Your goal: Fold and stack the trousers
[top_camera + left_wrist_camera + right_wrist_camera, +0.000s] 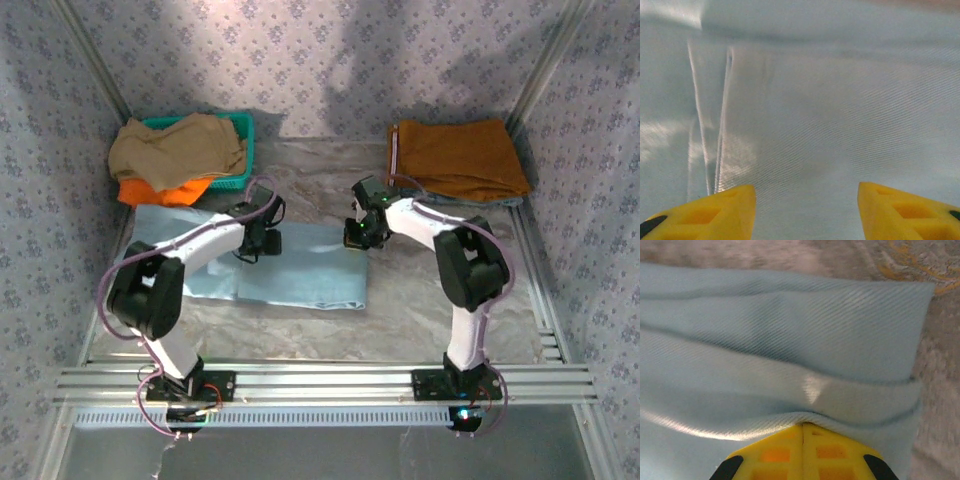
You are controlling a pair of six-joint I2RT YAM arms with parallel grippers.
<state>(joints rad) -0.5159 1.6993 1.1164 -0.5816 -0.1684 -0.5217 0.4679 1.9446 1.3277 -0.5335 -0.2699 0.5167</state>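
Left of centre on the table (420,300), reaching toward its left edge: the trousers (300,275), pale blue, lying flat. Brown folded trousers (460,158) sit at the far right corner. A tan garment (180,150) and an orange one (160,192) spill from a green basket (245,140) at the far left corner.

Handling, my read: thin, soft and light, with no stiffness. The cloth will sag between grip points, and the layers may slip apart. Best hold is the far edge at two spread points, pinching through every layer. Lift low and lay it over, don't drag.

Left gripper (262,242) is over the far edge of the trousers, fingers (715,210) apart with nothing between them. Right gripper (357,236) is at the far right corner of the trousers, clamped tight. A ridge of cloth is bunched at its tips, which looks like a pinch on the edge.

Views:
- Overhead gives the layout and the spacing of the arms, but not the grip.
- Right wrist shows stacked layers at the trouser end and a pucker just ahead of the fingers.
- Left wrist shows the weave and two long creases.
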